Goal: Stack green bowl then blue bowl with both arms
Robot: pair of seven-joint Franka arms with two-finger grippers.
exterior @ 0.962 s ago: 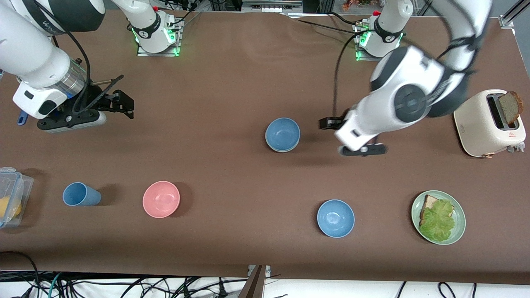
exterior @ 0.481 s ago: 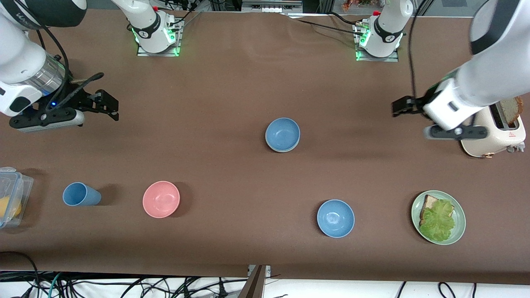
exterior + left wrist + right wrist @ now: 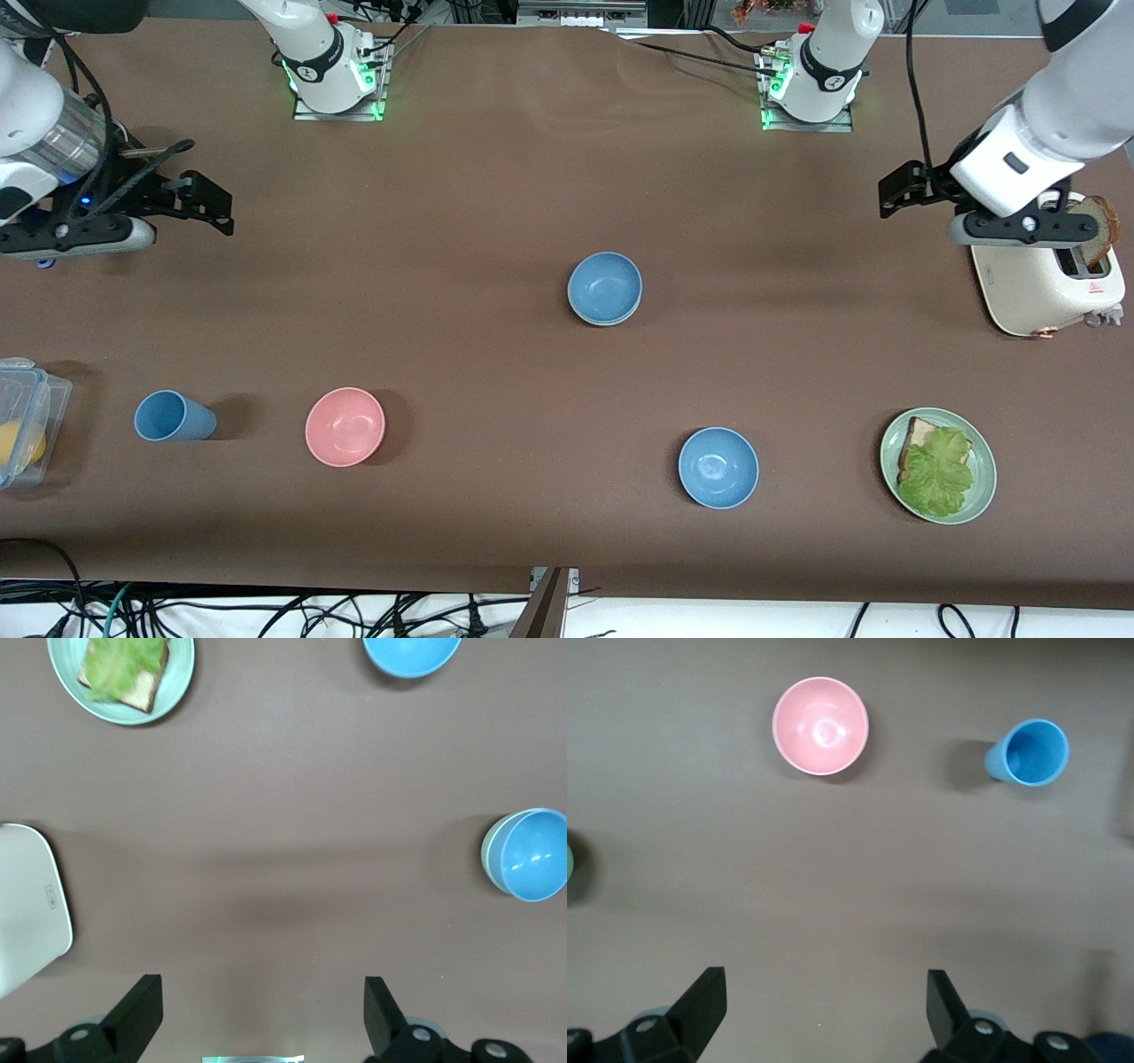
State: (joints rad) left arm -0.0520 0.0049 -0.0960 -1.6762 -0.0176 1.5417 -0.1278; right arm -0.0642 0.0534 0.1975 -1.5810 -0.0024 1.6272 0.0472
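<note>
A blue bowl [image 3: 604,285] sits nested in the green bowl [image 3: 604,321] at the middle of the table; only the green bowl's pale rim shows under it. The left wrist view shows the same blue bowl [image 3: 533,855] with the green bowl's rim [image 3: 486,853] beside it. A second blue bowl [image 3: 718,467] stands alone nearer the front camera and also shows in the left wrist view [image 3: 412,651]. My left gripper [image 3: 897,190] is open and empty, up beside the toaster [image 3: 1045,279]. My right gripper [image 3: 211,202] is open and empty, over bare table at the right arm's end.
A pink bowl [image 3: 345,426] and a blue cup [image 3: 173,416] stand toward the right arm's end. A clear container [image 3: 31,416] sits at that table edge. A green plate [image 3: 982,483] with bread and lettuce lies nearer the front camera than the toaster.
My left gripper has moved away from the stacked bowls to beside the toaster. My right gripper has drawn back toward its end of the table. The bowls have not moved.
</note>
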